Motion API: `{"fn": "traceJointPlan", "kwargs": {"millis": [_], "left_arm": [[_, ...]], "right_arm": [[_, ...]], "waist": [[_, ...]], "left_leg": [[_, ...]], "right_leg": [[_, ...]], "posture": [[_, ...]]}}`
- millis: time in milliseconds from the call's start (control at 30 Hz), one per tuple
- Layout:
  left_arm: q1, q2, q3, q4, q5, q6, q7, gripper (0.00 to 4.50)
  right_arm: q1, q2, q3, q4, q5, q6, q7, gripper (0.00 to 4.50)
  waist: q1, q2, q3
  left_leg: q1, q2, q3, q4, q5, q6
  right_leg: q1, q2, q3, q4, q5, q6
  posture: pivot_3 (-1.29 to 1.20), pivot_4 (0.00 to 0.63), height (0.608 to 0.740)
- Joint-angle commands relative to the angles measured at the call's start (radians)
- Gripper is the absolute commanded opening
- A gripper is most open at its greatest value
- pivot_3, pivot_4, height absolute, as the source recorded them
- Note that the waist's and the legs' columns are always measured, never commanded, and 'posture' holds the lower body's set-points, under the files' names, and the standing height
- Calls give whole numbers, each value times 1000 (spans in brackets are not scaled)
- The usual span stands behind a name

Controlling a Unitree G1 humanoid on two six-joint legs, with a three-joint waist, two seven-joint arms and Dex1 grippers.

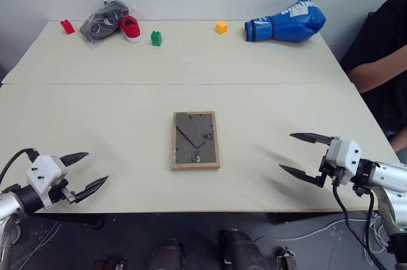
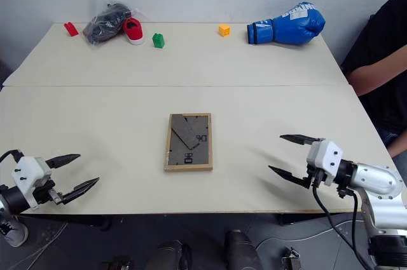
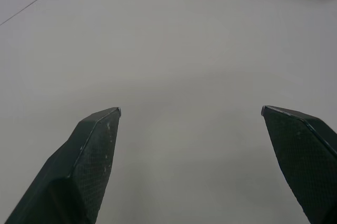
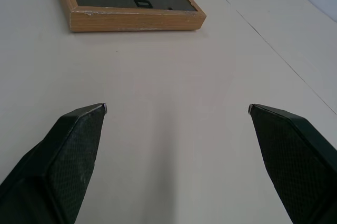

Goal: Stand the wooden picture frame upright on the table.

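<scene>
While both arms hang over the near edge of the table, the left gripper (image 1: 83,170) and the right gripper (image 1: 305,153) each have their two black fingers spread wide, with nothing between them and nothing touched; in the right wrist view only bare tabletop lies between the right gripper's fingertips (image 4: 102,109). The small rectangular light-wood picture frame (image 1: 196,140) lies flat in the middle of the near panel of the large cream-beige table (image 1: 114,130), between the two grippers and well apart from both, nearer the right one. It lies face down: the dark grey-brown back board with its fold-out stand is uppermost, the stand looking folded flat against the board or nearly so. By its looks the frame should be light and stiff, with hard wooden edges that give a firm hold. Any glass on the hidden front would be fragile, so it should not be dropped or tipped hard. Lying flat, it offers little to pinch from above; the best hold is probably across its two long wooden sides, or under one short edge to tilt it up, while the other gripper swings out the stand. The smooth tabletop may let it slide when pushed. Along the far side lie a blue boxing glove (image 1: 286,22), a small yellow block (image 1: 221,27), a small green block (image 1: 156,39), a red shoe (image 1: 130,28) beside a clear bag of dark things (image 1: 103,21), and a small red block (image 1: 67,27). A person's arm in a black sleeve (image 1: 381,60) shows at the right edge.
</scene>
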Motion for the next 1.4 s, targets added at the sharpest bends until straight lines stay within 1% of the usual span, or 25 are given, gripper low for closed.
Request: {"fn": "traceJointPlan", "kwargs": {"millis": [33,100,167,333,467,500,567,600,700,800,833,867,933,1000,1067,1133,1233,1400], "left_arm": [[21,39,-7,-71,11,36,-15,4500],[4,16,10,-100,-43,69,-6,4500],[-9,22,10,-124,-82,116,-21,4500],[-36,44,14,-117,-93,153,-38,4500],[-58,50,0,-111,-73,159,-38,4500],[-64,49,-6,-117,-77,168,-36,4500],[-79,48,-21,-132,-76,179,-30,4117],[-92,47,-32,-143,-73,190,-20,3914],[-178,25,-97,-194,-69,281,67,2955],[-286,-20,-243,-220,11,354,161,1977],[-324,-50,-288,-213,40,382,206,1655],[-352,-72,-321,-205,63,397,235,1323],[-410,-125,-378,-151,135,388,307,716],[-460,-172,-420,-116,182,391,360,50],[-501,-209,-444,-90,205,407,399,17],[-522,-232,-474,-77,218,412,398,17],[-516,-262,-521,-98,246,416,407,17],[-492,-287,-544,-119,249,435,398,17]], "right_arm": [[12,5,3,-42,18,-7,4,4448],[22,8,5,-42,15,-13,2,4448],[26,12,11,-36,9,-24,-1,4448],[30,21,19,-49,6,-31,-15,4448],[33,25,21,-47,10,-34,-21,4448],[34,27,24,-51,14,-33,-20,4280],[33,33,33,-57,18,-25,-19,3830],[23,38,41,-58,11,-22,-25,3517],[-37,71,95,-44,-48,-6,-71,2410],[-141,144,175,5,-141,-5,-146,1337],[-179,175,200,29,-181,-8,-183,1003],[-206,197,219,48,-210,-10,-208,618],[-249,235,266,94,-274,-15,-248,4],[-298,279,308,138,-332,-1,-304,0],[-335,316,324,171,-361,24,-354,0],[-354,334,340,191,-381,22,-371,0],[-360,356,364,176,-380,11,-366,0],[-334,354,403,159,-376,-1,-339,0]], "waist": [[0,0,0],[0,0,0],[0,-1,0],[-1,-1,0],[-1,-1,0],[-1,-1,0],[0,-1,0],[0,-1,0],[0,-1,0],[-1,-1,-1],[0,-1,-1],[-1,0,-1],[-1,-1,-1],[-2,-1,-1],[-3,-1,-1],[-3,-1,-1],[-3,-1,-1],[-1,-1,-1]], "left_leg": [[0,0,0,0,0,0],[0,0,0,0,0,0],[0,0,0,0,0,0],[0,0,0,0,0,-1],[0,0,0,1,0,-1],[0,0,1,1,0,-1],[0,0,1,1,0,-1],[0,0,1,1,0,-1],[0,0,1,1,0,-1],[0,0,1,3,0,-1],[0,0,1,3,0,-1],[0,0,1,3,0,-1],[0,0,2,4,0,-1],[-1,0,2,6,-1,-2],[-1,0,2,8,-1,-2],[-2,1,2,11,-1,-2],[-2,1,2,12,-2,-2],[-2,1,2,14,-2,-2]], "right_leg": [[0,0,0,0,0,0],[0,0,0,0,0,0],[0,0,0,0,0,0],[0,0,0,0,0,0],[0,0,0,1,0,0],[0,0,0,1,0,0],[0,0,0,1,0,0],[0,0,0,1,0,0],[0,0,0,1,0,0],[0,0,0,3,0,0],[0,0,0,3,0,0],[0,0,0,4,0,0],[-2,1,0,5,0,0],[-5,1,-1,9,0,0],[-5,1,-2,10,0,0],[-5,1,-2,10,0,0],[-5,1,-2,12,0,0],[-4,0,-2,12,0,0]], "posture": [[0,150,740],[0,150,740],[0,150,740],[0,150,740],[0,150,740],[0,150,740],[0,150,740],[0,150,740],[0,150,740],[0,150,740],[0,150,740],[0,150,740],[0,150,740],[0,150,740],[0,150,740],[0,150,740],[0,150,740],[0,150,740]]}}
